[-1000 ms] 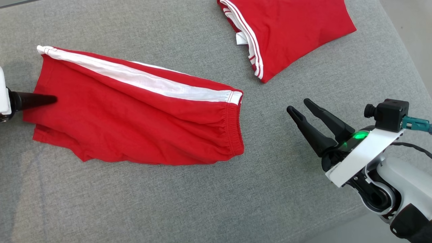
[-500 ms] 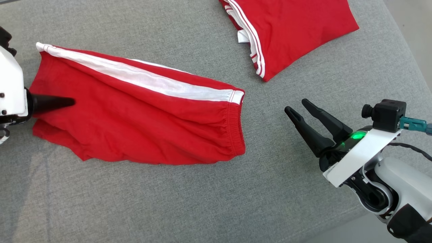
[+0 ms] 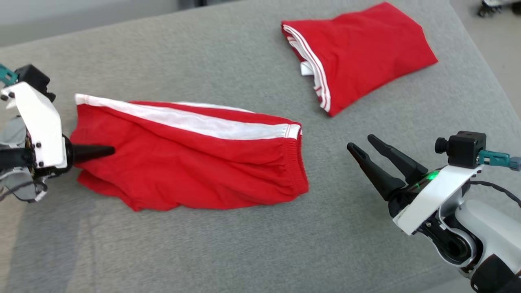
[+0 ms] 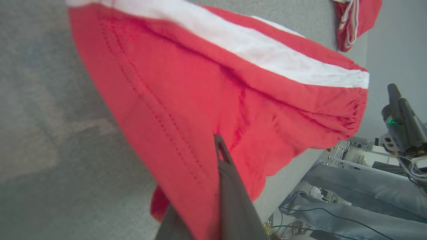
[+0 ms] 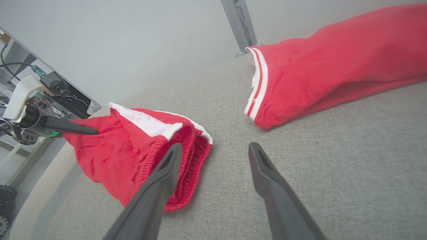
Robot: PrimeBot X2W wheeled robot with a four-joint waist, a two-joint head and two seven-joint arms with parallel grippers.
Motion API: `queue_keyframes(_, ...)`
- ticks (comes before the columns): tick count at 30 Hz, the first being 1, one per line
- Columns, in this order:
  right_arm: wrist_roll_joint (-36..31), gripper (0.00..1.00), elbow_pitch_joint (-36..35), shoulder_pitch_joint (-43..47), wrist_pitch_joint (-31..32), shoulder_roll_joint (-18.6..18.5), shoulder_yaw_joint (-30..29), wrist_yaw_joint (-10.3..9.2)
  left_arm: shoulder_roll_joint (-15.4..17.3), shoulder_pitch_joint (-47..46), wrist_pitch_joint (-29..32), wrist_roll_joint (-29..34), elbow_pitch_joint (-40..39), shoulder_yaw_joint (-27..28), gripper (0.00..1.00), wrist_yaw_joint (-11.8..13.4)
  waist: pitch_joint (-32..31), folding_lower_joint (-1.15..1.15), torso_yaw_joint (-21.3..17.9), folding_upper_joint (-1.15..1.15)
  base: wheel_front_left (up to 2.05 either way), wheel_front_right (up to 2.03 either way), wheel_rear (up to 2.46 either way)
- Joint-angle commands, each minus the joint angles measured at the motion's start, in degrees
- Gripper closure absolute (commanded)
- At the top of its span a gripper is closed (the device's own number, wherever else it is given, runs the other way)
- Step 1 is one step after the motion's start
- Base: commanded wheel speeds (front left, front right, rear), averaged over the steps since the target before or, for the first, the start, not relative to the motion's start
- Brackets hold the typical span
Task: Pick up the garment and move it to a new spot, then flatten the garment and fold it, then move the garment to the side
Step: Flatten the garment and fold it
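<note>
On grey surface [image 3: 244, 244], left tool [image 3: 110, 151] pinches shorts [image 3: 195, 175].

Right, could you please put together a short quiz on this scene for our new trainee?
1. True or false: the left gripper has its fingers shut on the red shorts.
2. Which part of the shorts is nearest the right gripper? A) the elastic waistband B) a leg hem C) the white stripe
3. How many red garments are on the grey cushion?

Key: 1 true. 2 A. 3 two, the shorts and a folded garment.
</note>
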Motion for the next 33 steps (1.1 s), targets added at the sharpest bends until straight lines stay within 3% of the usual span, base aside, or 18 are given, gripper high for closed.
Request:
queue_keyframes(1, 0.2, 0.0, 0.1, 0.7, 0.4, -0.3, 0.0, 0.02, -0.1, 1.2, -1.1, -0.1, 0.4, 0.4, 1.0, -0.5, -2.1, 0.0, 2.0, 0.0, 0.0, 0.0, 0.0)
queue_keyframes(13, 1.1, 0.0, 0.7, 3.7, 2.2, -2.5, -0.9, 0.02, -2.1, 10.3, -6.8, -2.7, -1.6, 0.7, 1.0, -1.7, -7.7, 0.0, 9.1, 0.0, 0.0, 0.0, 0.0)
queue_keyframes(23, 1.8, 0.0, 0.4, 6.4, 3.5, -3.6, -1.9, 0.02, -2.3, 15.5, -9.3, -3.0, -1.6, 0.0, 1.0, -1.7, -12.0, 0.0, 11.5, 0.0, 0.0, 0.0, 0.0)
queue_keyframes(24, 1.9, 0.0, 0.2, 6.6, 3.6, -3.6, -2.1, 0.02, -2.4, 15.7, -9.4, -2.7, -1.6, -0.1, 0.96, -1.6, -12.2, 0.0, 11.6, 0.0, 0.0, 0.0, 0.0)
queue_keyframes(25, 1.9, 0.0, 0.1, 6.9, 3.8, -3.7, -2.1, 0.02, -2.5, 16.0, -9.6, -2.2, -1.5, -0.3, 0.41, -1.5, -12.3, 0.0, 11.7, 0.0, 0.0, 0.0, 0.0)
queue_keyframes(26, 1.9, 0.0, 0.1, 7.2, 4.0, -3.8, -2.1, 0.02, -2.6, 16.2, -9.7, -1.8, -1.4, -0.5, 0.0, -1.5, -12.5, 0.0, 11.7, 0.0, 0.0, 0.0, 0.0)
queue_keyframes(33, 1.1, 0.0, -0.2, 8.3, 3.9, -4.2, -2.8, 0.02, -1.5, 15.0, -11.1, 2.5, -0.4, -2.1, 0.0, -1.2, -13.7, 0.0, 11.8, 0.0, 0.0, 0.0, 0.0)
